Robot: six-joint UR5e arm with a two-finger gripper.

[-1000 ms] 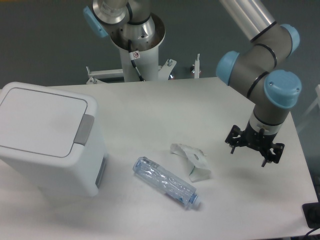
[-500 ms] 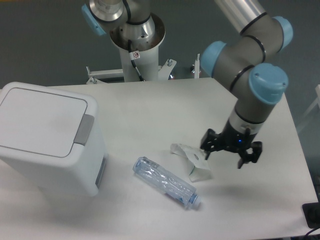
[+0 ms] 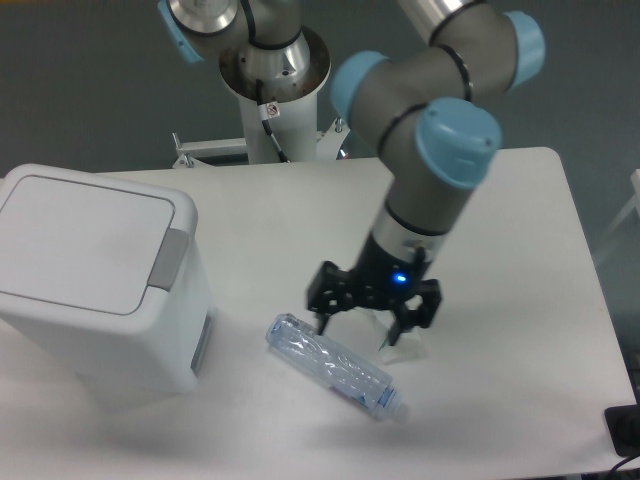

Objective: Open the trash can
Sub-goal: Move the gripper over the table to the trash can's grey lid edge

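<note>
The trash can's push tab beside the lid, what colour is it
Grey, on the white trash can; the tab shows clearly in the fixed camera view, at the lid's right edge.

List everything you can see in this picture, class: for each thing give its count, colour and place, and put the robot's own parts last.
trash can: one, white with a grey push tab, lid shut, left side of the table.
plastic bottle: one, clear, lying on its side at front centre.
crumpled paper: one, white, right of the bottle, mostly hidden behind the end effector.
table: one, white.
robot arm: one, grey with blue caps, reaching over the table's middle.
end effector: one, black, fingers spread, empty, above the bottle.
</note>
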